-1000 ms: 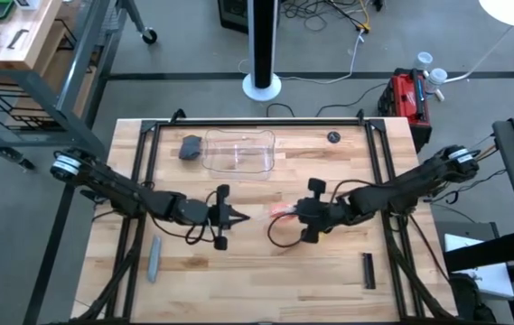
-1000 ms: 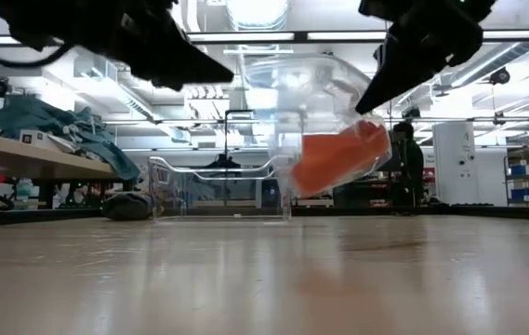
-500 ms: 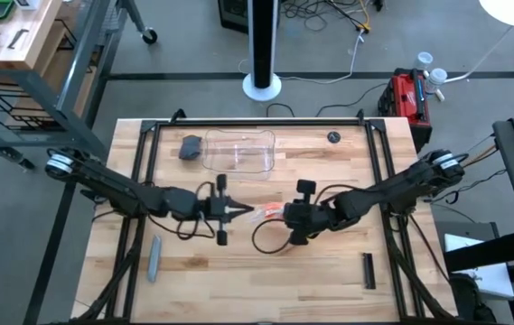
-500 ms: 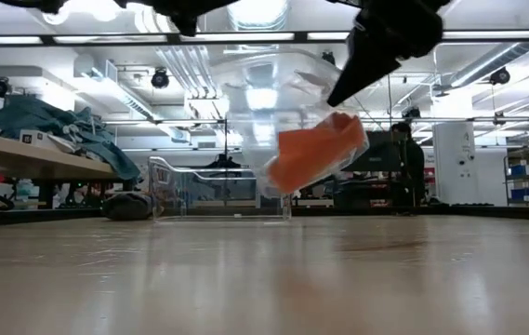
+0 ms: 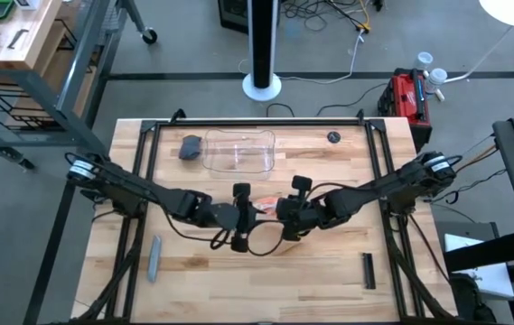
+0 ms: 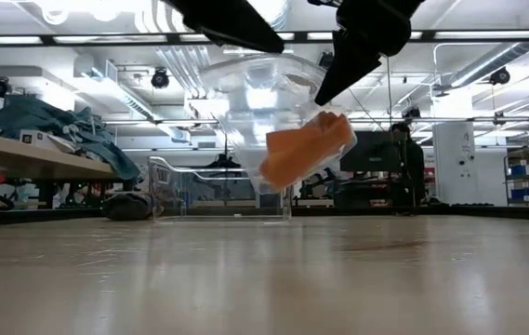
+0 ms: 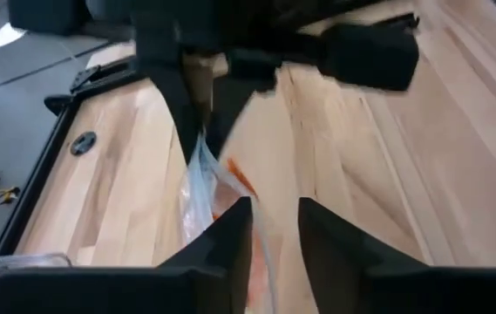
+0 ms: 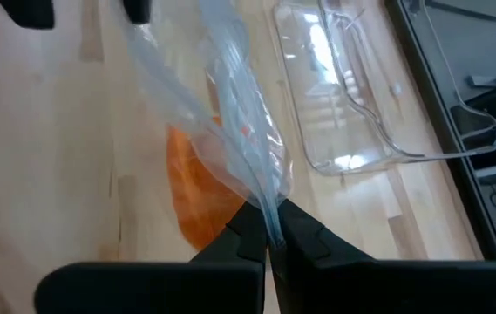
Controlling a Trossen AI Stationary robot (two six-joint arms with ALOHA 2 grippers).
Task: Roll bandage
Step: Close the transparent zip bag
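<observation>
Above the bare wooden table (image 6: 264, 279) we hold the bandage (image 6: 303, 149), inside its clear wrapper (image 8: 239, 105): right gripper (image 8: 269, 234) pinched on the wrapper's edge, left gripper (image 7: 274, 228) parted around it. Beyond the bandage sits a clear tray (image 5: 238, 152), then workshop benches (image 6: 32, 154).

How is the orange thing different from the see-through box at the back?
The bandage is orange, soft and crumpled; the clear box is see-through and stiff. The bandage hangs above the table inside a plastic wrapper pinched by the right claw; the box sits on the table, untouched.
</observation>
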